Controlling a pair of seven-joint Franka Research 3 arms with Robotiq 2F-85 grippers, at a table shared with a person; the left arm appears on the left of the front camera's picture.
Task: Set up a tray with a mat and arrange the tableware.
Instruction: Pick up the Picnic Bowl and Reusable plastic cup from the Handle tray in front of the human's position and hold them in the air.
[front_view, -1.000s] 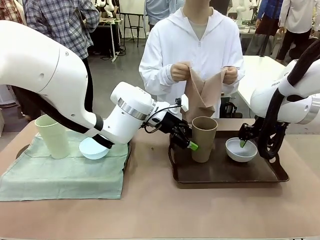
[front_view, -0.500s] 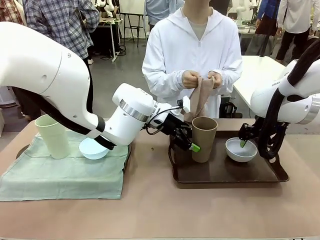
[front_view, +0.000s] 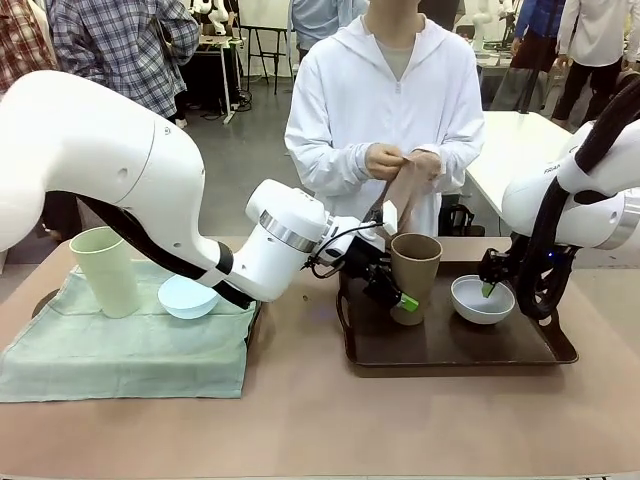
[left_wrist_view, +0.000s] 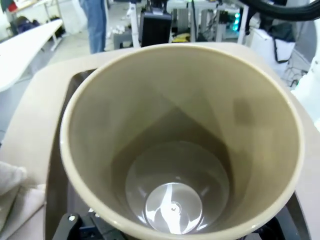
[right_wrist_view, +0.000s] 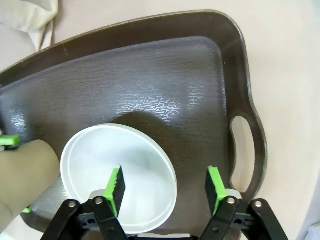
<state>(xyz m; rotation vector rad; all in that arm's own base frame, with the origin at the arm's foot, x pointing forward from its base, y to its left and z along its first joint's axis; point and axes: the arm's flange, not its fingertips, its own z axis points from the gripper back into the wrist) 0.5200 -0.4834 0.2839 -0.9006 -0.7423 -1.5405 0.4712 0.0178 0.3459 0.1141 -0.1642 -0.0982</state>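
Tumbler (front_view: 415, 275) pinched by left fingers (front_view: 398, 297) on bare tray (front_view: 520, 355); right fingers (right_wrist_view: 165, 186) spread astride white bowl (right_wrist_view: 119, 175); mat unplaced.

I am looking into a big lab hall: white tables (front_view: 520, 140), grey floor (front_view: 235, 150), people standing around.

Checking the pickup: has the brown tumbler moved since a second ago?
Yes. The brown tumbler, clamped by the left claw, has shifted slightly, upright, with its base still on the tray.
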